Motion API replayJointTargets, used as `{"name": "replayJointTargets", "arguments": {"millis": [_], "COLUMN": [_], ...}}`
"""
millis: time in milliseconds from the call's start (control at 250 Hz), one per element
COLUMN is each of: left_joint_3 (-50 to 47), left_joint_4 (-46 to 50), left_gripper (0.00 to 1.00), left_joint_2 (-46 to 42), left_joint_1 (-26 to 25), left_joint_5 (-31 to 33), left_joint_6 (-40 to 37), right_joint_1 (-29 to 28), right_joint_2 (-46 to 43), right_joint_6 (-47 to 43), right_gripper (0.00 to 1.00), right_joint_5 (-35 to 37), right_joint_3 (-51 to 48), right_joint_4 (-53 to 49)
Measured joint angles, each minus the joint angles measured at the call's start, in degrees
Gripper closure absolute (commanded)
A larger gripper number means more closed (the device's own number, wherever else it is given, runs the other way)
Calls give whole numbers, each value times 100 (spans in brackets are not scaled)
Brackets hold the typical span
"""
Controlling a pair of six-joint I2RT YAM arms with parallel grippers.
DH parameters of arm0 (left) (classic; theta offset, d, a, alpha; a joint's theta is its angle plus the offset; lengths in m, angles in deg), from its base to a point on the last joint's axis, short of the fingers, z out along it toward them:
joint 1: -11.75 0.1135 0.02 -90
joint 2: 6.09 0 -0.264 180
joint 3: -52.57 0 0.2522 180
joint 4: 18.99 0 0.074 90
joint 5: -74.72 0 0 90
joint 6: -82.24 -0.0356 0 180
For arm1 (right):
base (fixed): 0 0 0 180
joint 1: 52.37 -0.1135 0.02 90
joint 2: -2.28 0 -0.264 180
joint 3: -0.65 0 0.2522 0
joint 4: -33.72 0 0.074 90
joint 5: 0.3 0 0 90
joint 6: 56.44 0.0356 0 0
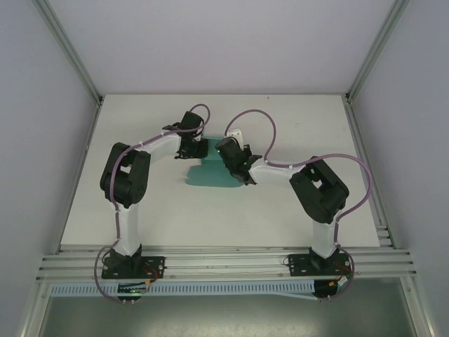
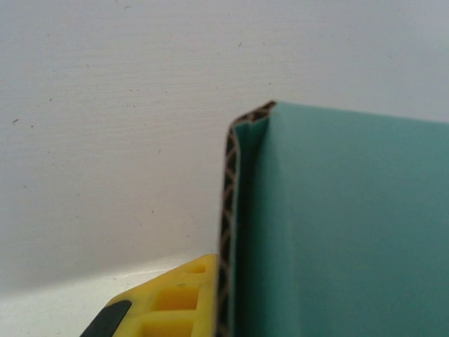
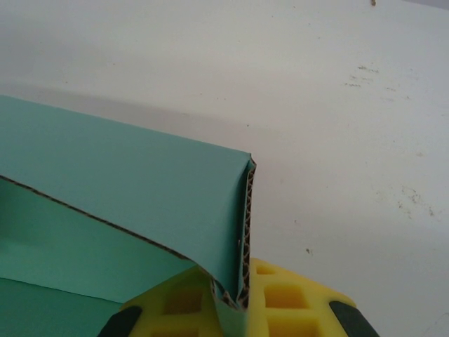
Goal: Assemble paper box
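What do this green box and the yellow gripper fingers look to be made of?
Paper box: corrugated cardboard, going by the brown fluted core at its cut edge; the teal face looks smooth and matte. Fingers: probably hard plastic, dull yellow with a moulded grid of square pockets, though the look alone doesn't settle it.

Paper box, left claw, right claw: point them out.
paper box (image 1: 210, 177): top view, flat teal panel.
left claw (image 1: 193, 147): top view, between its fingertips.
right claw (image 3: 235, 302): right wrist view, between its fingertips.
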Motion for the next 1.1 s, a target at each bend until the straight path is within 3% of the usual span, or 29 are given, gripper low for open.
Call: {"name": "replayJointTargets", "arguments": {"millis": [100, 520, 616, 835, 979, 1099], "left_joint_3": [-267, -691, -691, -697, -710, -293], "left_joint_4": [-190, -216, -219, -380, -577, -328], "left_gripper": [77, 75, 78, 100, 100, 100], "left_joint_2": [-168, -667, -673, -640, -595, -339], "left_joint_1": [52, 166, 170, 162, 116, -35], "left_joint_5": [-164, -243, -212, -140, 42, 612], "left_joint_6": [-46, -197, -203, -315, -306, -199], "right_joint_1": [-7, -96, -96, -118, -118, -118], "right_joint_2": [0, 0, 0, 0, 9, 31], "right_joint_6": [0, 4, 2, -2, -2, 0], "right_gripper": [100, 100, 100, 100, 100, 100], "right_joint_5": [66, 72, 70, 70, 90, 122], "right_joint_3": [0, 22, 33, 63, 79, 85], "right_joint_4": [2, -39, -44, -9, 2, 39]}}
